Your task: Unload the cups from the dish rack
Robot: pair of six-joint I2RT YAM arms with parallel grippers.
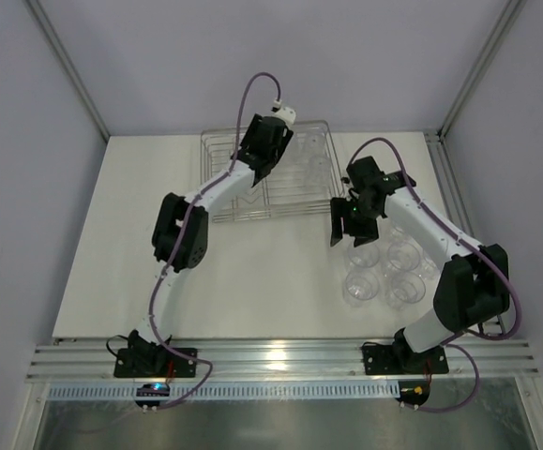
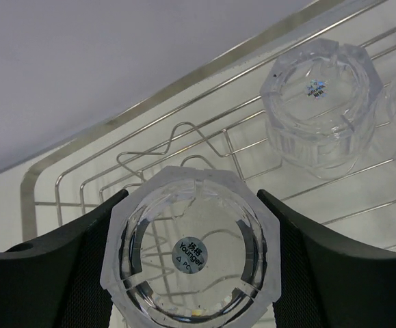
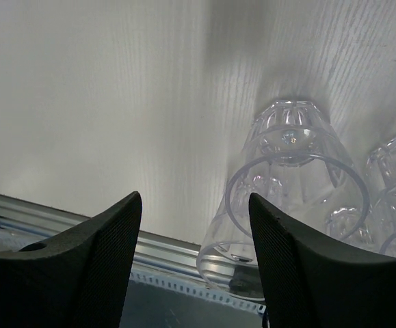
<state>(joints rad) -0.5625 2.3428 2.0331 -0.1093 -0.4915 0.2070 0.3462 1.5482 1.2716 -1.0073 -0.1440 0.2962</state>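
One cup (image 2: 191, 256) gripped (left hand (image 2: 192, 205))

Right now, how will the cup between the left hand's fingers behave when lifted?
Probably light and stiff: the upturned cup is clear plastic. Its smooth faceted walls may slip in the left hand. Wires of the dish rack could catch its rim.

Sticker (image 2: 191, 254) on nearest cup (image 2: 184, 212) base: "Younger", "PC", Chinese characters. Farther cup (image 2: 319, 119) label (image 2: 315, 89) illegible.
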